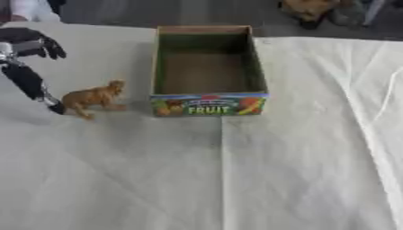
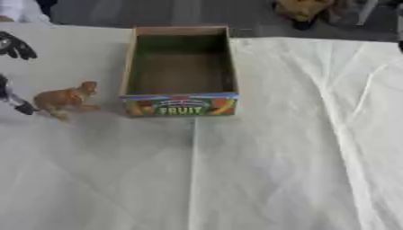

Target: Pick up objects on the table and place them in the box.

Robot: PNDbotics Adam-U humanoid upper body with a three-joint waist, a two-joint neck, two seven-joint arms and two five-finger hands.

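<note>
**A:** Which step is the robot on?

**B:** The reach, by the look of it. The left hand (image 1: 31,67) comes in from the upper left, fingers spread rather than curled, one long finger angled down so its tip sits at the rear of the toy animal (image 1: 93,98). It may be touching; the views don't settle that. Nothing is held.

**A:** And where is the toy in relation to that hand?

**B:** Just beyond the lowest fingertip, toward the robot's right. It is a small tan four-legged figure lying on the white tablecloth (image 1: 236,179), head pointing away from the hand.

**A:** The box?

**B:** The fruit box (image 1: 209,104) is further right again, just past the toy's head, so the toy lies between hand and box. Its inside looks bare, so probably none of the task is done yet.

**A:** What does the next move call for?

**B:** Likely bringing the fingers and thumb around the toy's body and closing on it, then lifting it clear of the box's near wall before carrying it right.

**A:** The right hand?

**B:** Neither view shows it.
</note>
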